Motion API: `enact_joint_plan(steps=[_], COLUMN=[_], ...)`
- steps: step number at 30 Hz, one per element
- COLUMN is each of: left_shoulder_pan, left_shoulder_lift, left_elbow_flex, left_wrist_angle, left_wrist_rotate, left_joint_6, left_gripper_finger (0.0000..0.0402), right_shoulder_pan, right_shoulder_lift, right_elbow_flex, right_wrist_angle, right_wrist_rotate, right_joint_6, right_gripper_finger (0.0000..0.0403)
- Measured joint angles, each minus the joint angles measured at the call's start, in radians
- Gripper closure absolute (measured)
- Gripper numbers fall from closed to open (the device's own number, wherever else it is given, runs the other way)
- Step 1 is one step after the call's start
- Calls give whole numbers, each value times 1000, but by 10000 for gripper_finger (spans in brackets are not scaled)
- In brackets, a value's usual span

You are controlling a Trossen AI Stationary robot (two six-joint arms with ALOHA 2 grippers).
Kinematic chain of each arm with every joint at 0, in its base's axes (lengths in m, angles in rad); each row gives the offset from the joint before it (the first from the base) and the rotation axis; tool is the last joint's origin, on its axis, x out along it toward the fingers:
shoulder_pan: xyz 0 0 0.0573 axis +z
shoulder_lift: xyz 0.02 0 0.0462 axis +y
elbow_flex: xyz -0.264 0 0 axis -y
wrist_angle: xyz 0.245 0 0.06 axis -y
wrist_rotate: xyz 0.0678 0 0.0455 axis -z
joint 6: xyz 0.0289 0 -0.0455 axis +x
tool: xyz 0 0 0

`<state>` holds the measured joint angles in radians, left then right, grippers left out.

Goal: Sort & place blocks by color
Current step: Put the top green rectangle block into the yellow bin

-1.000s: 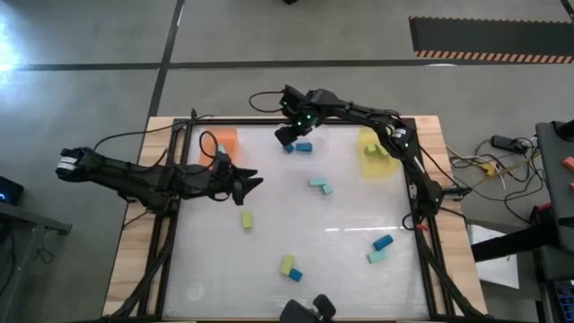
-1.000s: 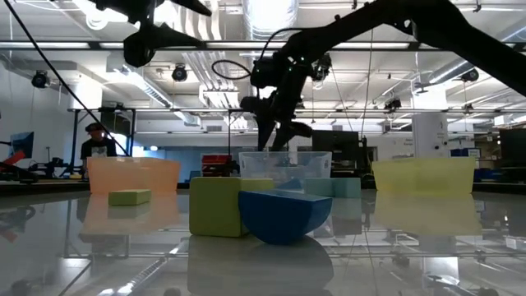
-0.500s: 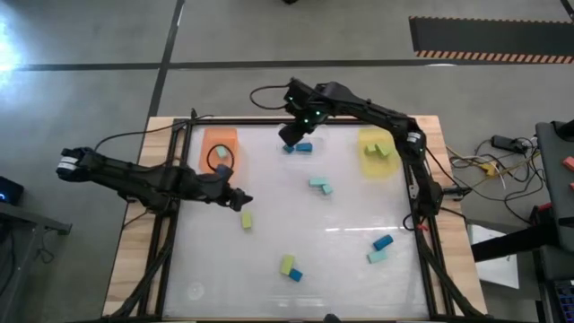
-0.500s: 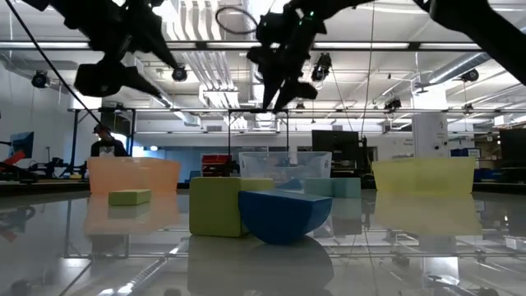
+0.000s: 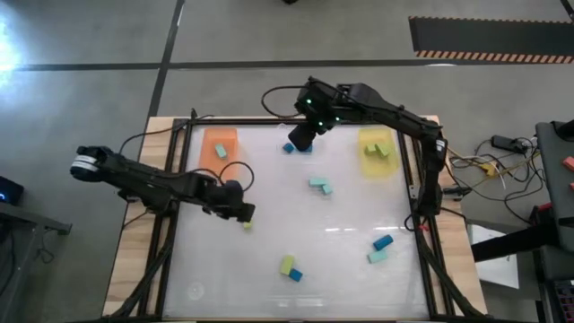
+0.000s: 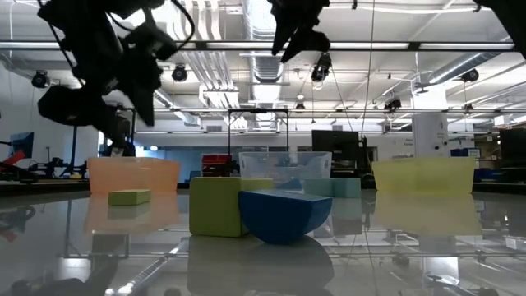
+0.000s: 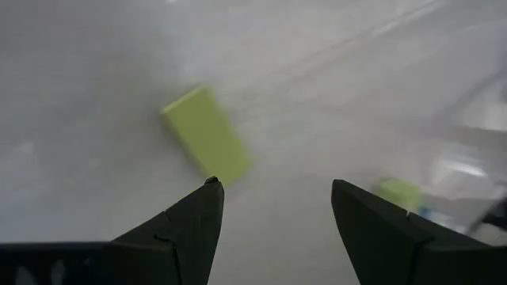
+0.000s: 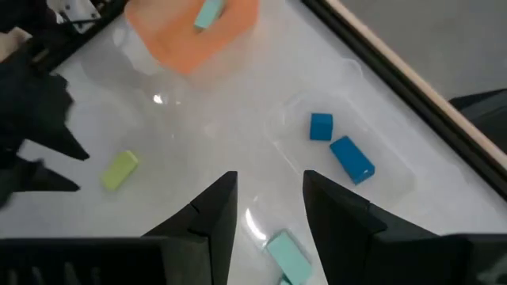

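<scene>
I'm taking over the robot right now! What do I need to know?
Left gripper: open, empty, just over a loose yellow-green block.
Right gripper: fingers apart, empty, above the clear tray.
Done: two blue blocks in the clear tray, one teal block in the orange tray, and some yellow-green blocks in the yellow tray.
Left to sort, loose on the table: that yellow-green block, a teal pair in the middle, a blue-and-teal pair near the right edge, and a yellow-green-and-blue pair at the front.
</scene>
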<state>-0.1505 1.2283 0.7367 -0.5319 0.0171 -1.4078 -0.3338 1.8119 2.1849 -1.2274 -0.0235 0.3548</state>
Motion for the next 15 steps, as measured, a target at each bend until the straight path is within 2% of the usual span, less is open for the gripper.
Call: enact_joint_plan(steps=[8,15], left_shoulder_pan=[0,0], left_shoulder_lift=[149,243], left_elbow_flex=[56,83], left_wrist_angle=[-60,-63], left_wrist_rotate=[28,-13], left_joint_6=[-1,0], left_gripper_finger=[182,183], right_shoulder_pan=[53,68], right_shoulder_lift=[-16,-16], right_elbow_flex=[-1,-14], right_wrist_angle=[-3,-5], right_wrist_rotate=[30,34], right_joint_6=[12,21], right_gripper_finger=[268,268])
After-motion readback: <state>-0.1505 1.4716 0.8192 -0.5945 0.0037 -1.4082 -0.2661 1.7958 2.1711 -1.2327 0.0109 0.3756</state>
